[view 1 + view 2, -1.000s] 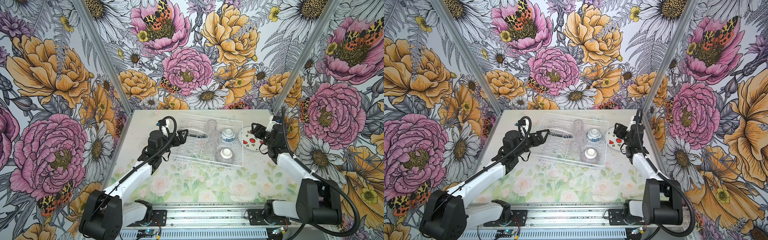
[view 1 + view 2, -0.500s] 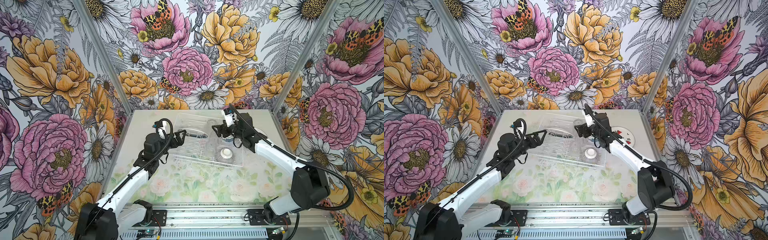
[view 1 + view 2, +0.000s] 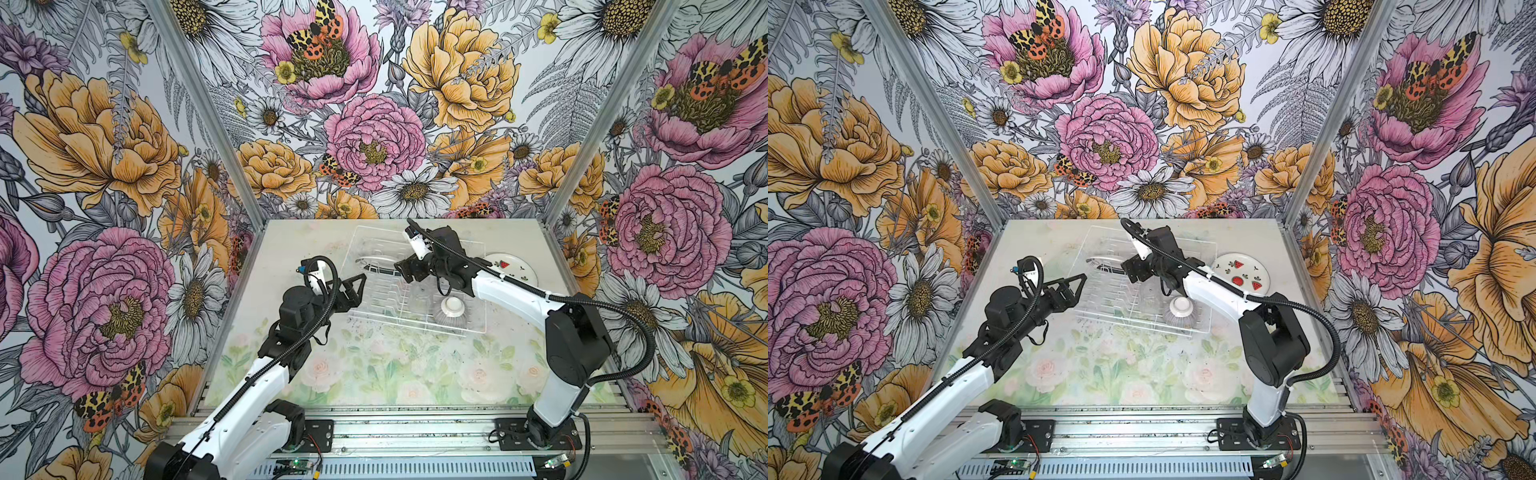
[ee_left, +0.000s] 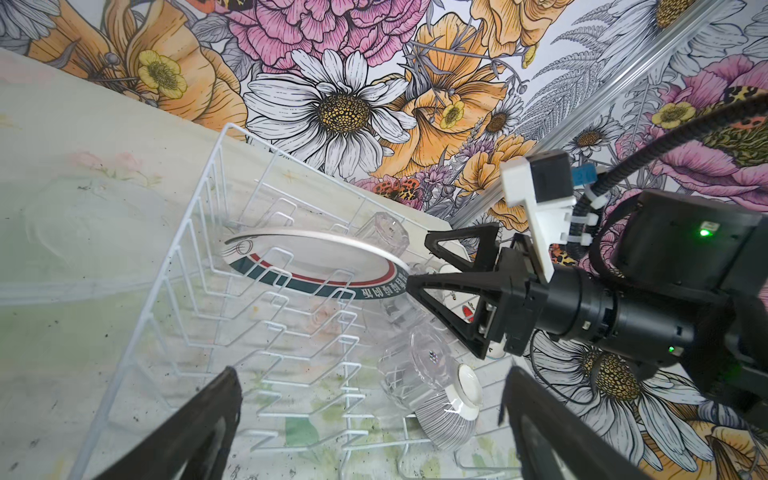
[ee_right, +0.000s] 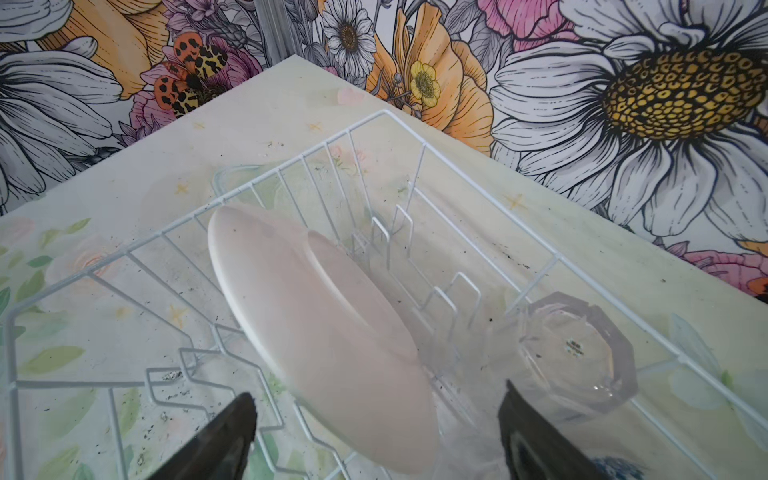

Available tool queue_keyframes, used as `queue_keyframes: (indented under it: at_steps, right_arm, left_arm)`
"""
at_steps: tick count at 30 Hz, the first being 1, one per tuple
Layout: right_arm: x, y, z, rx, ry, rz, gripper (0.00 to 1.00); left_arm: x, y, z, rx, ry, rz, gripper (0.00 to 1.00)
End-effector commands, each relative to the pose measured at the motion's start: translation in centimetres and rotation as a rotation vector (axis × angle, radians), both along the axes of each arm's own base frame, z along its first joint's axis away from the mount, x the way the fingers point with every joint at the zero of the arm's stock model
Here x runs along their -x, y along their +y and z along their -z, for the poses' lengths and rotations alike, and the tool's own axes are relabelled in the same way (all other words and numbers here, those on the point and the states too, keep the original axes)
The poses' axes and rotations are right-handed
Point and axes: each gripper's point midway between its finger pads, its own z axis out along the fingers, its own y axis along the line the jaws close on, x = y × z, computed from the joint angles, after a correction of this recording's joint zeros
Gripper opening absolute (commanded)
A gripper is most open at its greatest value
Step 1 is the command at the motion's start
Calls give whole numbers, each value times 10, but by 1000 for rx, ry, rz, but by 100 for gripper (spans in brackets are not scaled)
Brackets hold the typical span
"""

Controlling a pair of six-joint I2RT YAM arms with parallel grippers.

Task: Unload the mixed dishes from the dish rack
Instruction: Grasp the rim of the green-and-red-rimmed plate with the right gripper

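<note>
Toward the far edge of the pale floral-print table (image 3: 374, 374), right of centre, sat the dish rack (image 3: 417, 325), a large rectangular basket of thin white wire with a row of bent upright slots. The teal-and-red-rimmed white plate (image 4: 316, 266) stood on edge in the slots near the rack's far left corner, tilted. The ribbed greyish bowl with white foot (image 3: 451, 309) lay upside down in the rack's near right corner, with fine radial ridges and the smooth round foot uppermost. The clear glass tumblers (image 4: 419, 365), thick-walled, sat in the rack to the right of the slots. The watermelon-print white plate (image 3: 1241, 274) lay flat on the table outside the rack, near the right edge.

Left gripper (image 3: 360, 286): black triangular fingers spread wide, empty, just beside the rack's left side.
Right gripper (image 4: 419, 264): reached in over the rack, jaws open, tips at the teal-and-red plate's rim. Contact could not be told.

View differences:
- The left wrist view alone gave that plate's glossy face: teal outer band, red inner line, dark lettering on the band.
- The right wrist view gave only its plain matt underside with a raised foot ring, the rim running between the two fingers. It also showed one tumbler's octagonal base with a small mark.
- Both top views showed the tumblers as faint outlines, partly under the right arm (image 3: 511, 291).
- The watermelon plate showed whole only in the top views.
</note>
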Motion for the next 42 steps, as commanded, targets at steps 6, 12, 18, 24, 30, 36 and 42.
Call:
queue_keyframes:
  at_steps: [6, 12, 18, 24, 30, 36, 42]
  right_arm:
    - [-16, 9, -2, 113, -85, 44, 87]
    - [-21, 19, 3, 160, -111, 31, 73]
    - [-22, 31, 10, 153, -96, -18, 58]
    - [-24, 34, 11, 158, -100, -27, 46]
    - [-25, 33, 4, 173, -131, -43, 32]
    - [-29, 30, -7, 204, -180, -29, 18]
    - [-30, 33, -19, 220, -224, -37, 6]
  left_arm:
    - [-1, 13, 6, -41, -10, -57, 99]
    - [-2, 17, 10, -45, -2, -73, 99]
    - [-3, 20, 10, -48, 0, -84, 99]
    - [-3, 22, 11, -47, -1, -90, 99]
    - [-4, 21, 13, -45, 5, -89, 99]
    - [-5, 21, 13, -43, 8, -87, 99]
    - [-5, 22, 14, -42, 8, -91, 99]
